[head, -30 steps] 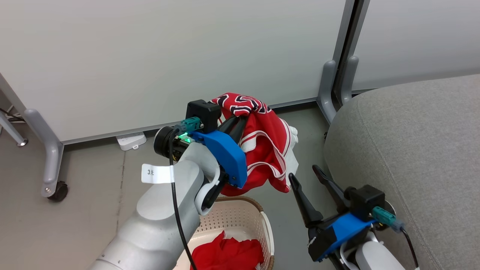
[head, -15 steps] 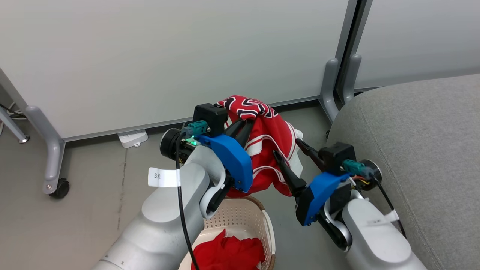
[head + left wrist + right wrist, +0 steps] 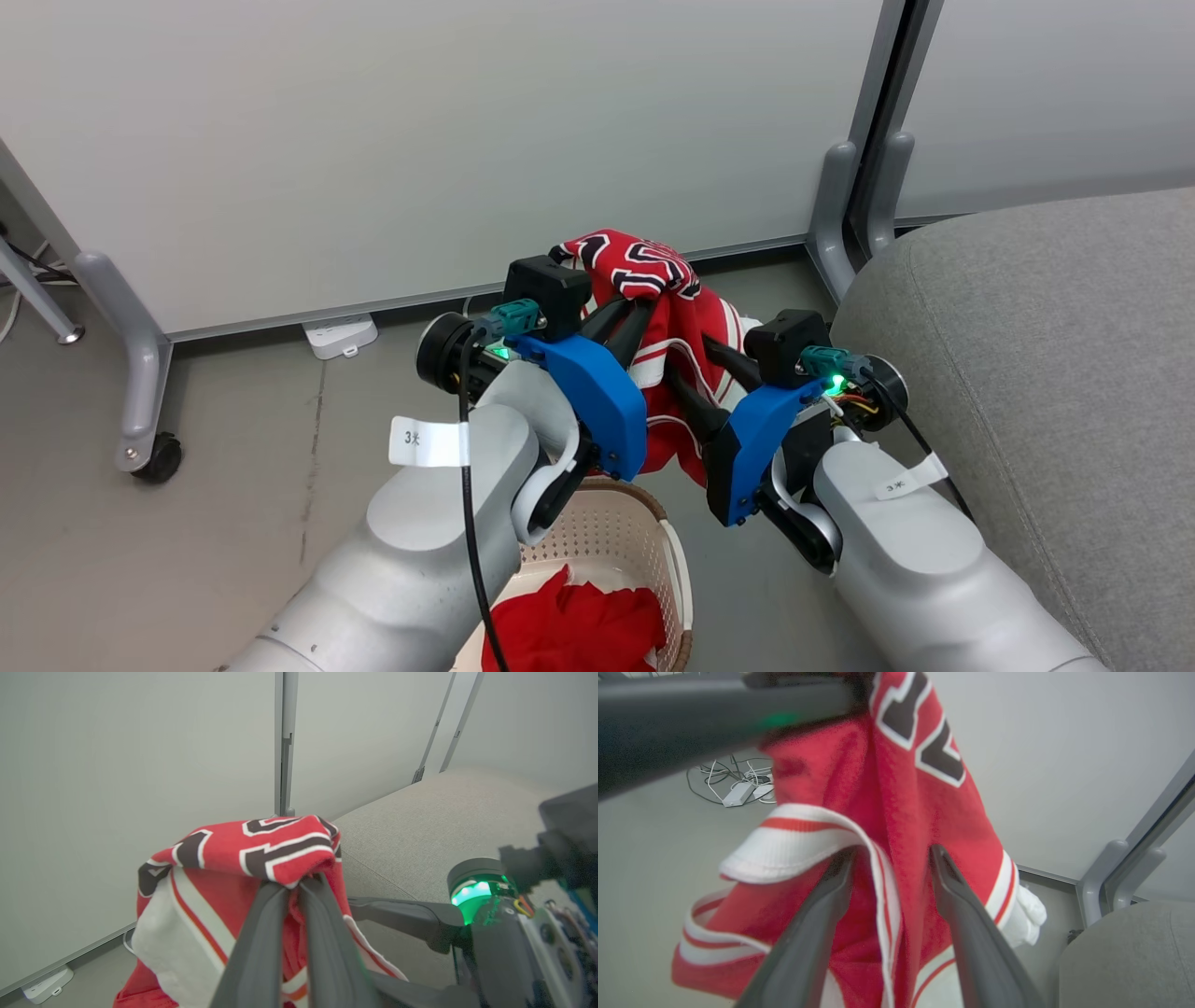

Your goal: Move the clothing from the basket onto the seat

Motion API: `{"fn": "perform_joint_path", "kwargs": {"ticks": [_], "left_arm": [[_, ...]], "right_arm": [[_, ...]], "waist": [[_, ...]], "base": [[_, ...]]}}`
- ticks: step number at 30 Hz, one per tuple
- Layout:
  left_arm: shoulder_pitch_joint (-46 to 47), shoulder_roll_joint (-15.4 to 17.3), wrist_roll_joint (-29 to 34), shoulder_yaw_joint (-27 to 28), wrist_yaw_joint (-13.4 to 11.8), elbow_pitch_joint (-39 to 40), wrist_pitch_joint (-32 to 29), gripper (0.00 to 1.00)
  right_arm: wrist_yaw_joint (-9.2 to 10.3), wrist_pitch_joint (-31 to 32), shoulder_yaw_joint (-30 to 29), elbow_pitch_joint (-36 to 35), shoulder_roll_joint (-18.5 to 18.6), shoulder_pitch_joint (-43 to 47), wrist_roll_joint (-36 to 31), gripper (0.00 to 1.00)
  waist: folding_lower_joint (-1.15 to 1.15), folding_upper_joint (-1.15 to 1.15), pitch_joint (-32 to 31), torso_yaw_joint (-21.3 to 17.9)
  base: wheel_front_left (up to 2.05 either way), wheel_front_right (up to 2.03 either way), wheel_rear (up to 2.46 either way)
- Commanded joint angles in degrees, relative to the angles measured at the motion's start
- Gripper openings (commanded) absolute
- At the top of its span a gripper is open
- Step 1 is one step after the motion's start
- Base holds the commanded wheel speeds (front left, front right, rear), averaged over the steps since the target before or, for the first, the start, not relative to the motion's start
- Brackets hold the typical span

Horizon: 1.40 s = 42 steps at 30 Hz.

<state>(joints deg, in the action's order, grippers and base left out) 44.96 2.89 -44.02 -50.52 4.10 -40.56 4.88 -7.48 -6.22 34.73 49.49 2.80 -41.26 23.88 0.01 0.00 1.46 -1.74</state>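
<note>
The left hand is raised above the cream-white perforated plastic basket with a brown woven-look rim. Its two dark fingers are pressed together on a bunched fold of the red fabric jersey with white stripes and black-and-white lettering. In the left wrist view the fingertips meet just under the lettered part, and the rest of the jersey hangs down on both sides of them, clear of the basket.

The right hand reaches in from the right, lower down the hanging cloth. In the right wrist view its fingers stand apart, one on each side of a drooping fold of the jersey, with a white-and-red trimmed edge running between them. Whether they press the fabric cannot be told.

A plain red fabric garment lies crumpled in the bottom of the basket, which stands on the grey floor. The large light-grey upholstered seat is just to the right of the right arm, with nothing of the clothing on the part in view. A pale wall panel on grey wheeled legs stands behind, with a white power strip at its foot.
</note>
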Motion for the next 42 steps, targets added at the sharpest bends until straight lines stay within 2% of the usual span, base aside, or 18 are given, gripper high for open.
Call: {"fn": "perform_joint_path", "kwargs": {"ticks": [1, 14, 34, 35, 36, 37, 42], "left_arm": [[1.05, -0.01, -0.27, -0.06, 0.21, 0.23, 0.28, 0.0], [1.31, -0.01, -0.94, -1.09, -0.21, -1.42, 1.54, 0.0], [1.57, 0.06, -2.02, -1.68, 0.3, -3.02, 2.46, 0.0], [1.63, 0.05, -1.91, -1.65, 0.25, -3.0, 2.73, 0.27], [1.63, 0.05, -1.77, -1.55, 0.08, -2.97, 3.31, 0.81], [1.51, 0.05, -1.6, -1.38, -0.09, -2.83, 4.21, 1.0], [-2.65, 2.58, 0.67, -1.37, -0.33, -0.99, 9.2, 1.0]], "right_arm": [[-0.03, -0.41, 0.31, 0.42, 0.16, -0.96, 0.42, 0.0], [-0.03, -5.98, 6.79, 5.03, 0.16, -2.98, 8.83, 0.0], [-0.03, -8.36, 11.85, 9.92, 0.16, -5.82, 13.02, 0.0], [-0.03, -8.46, 11.98, 10.01, 0.16, -5.84, 13.13, 0.0], [-0.03, -8.48, 12.13, 10.07, 0.16, -5.93, 13.19, 0.0], [-0.03, -8.54, 12.29, 10.12, 0.16, -6.04, 13.35, 0.0], [-0.03, -8.81, 12.84, 9.34, 0.16, -6.5, 14.14, 0.0]], "waist": [[-0.01, 0.0, -0.06, 0.1], [-0.01, 0.0, -0.99, -0.38], [-0.01, 0.0, -1.1, -1.12], [-0.01, 0.0, -1.1, -1.12], [-0.01, 0.0, -1.09, -1.14], [-0.01, 0.0, -1.07, -1.17], [-0.01, 0.0, -0.83, -1.76]], "base": [[0.0, 0.0, 0.0], [0.0, 0.0, 0.0], [0.0, 0.0, 0.0], [0.0, 0.0, 0.0], [0.0, 0.0, 0.0], [0.0, 0.0, 0.0], [0.0, 0.0, 0.0]]}}
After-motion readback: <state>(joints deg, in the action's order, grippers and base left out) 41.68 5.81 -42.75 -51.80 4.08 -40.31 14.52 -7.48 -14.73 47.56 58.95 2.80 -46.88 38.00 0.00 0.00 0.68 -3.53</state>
